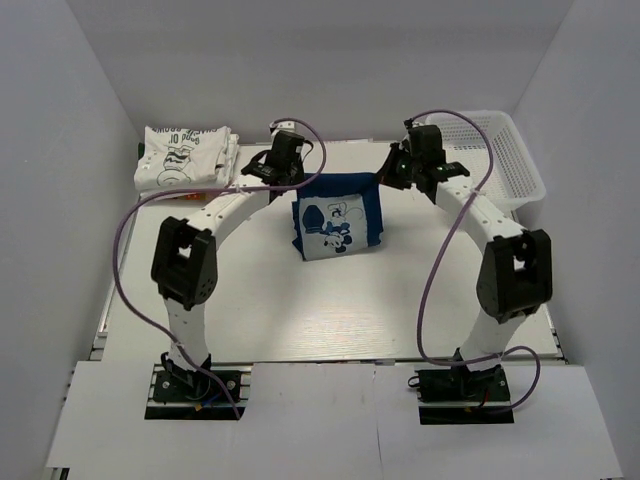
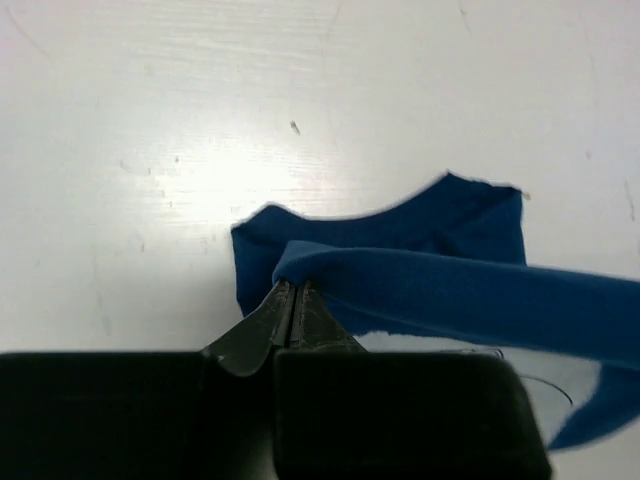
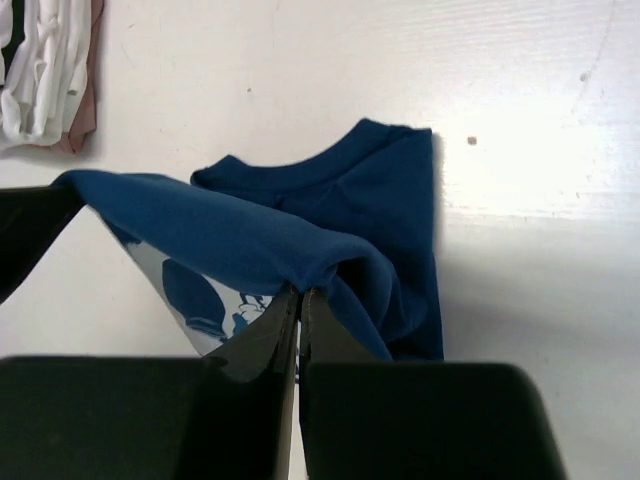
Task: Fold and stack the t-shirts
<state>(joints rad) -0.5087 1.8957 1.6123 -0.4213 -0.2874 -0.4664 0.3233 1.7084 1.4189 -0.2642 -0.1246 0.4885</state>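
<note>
The blue shirt (image 1: 337, 213) sits toward the middle of the bench's (image 1: 300, 310) far edge, strung between the two tools. The left tool (image 1: 297, 183) pinches its upper edge at one end and the right tool (image 1: 383, 178) pinches the other end, so that edge runs as a raised band from tool to tool. The rest of the cloth drops below it to the bench. From above, a pale panel with a blue cartoon print faces the near edge, which neither wrist view shows whole. In the left wrist view, the left tool (image 2: 293, 300) has its jaws closed tight on a fold of blue cloth. The shirt (image 2: 450, 290) stretches away from the tips to the right, above a lower layer with a curved neckline lying flat on the bench. In the right wrist view, the right tool (image 3: 300, 300) is likewise clamped on a bunched fold. The shirt (image 3: 380, 190) slopes off to the left, with a sliver of the pale print under it and the collar part flat beyond. That view also catches the edge of the folded white shirts (image 3: 45, 70), which the overhead view shows stacked at the far left corner (image 1: 185, 160). A basket (image 1: 500, 150) stands at the far right corner, seen only from above.
</note>
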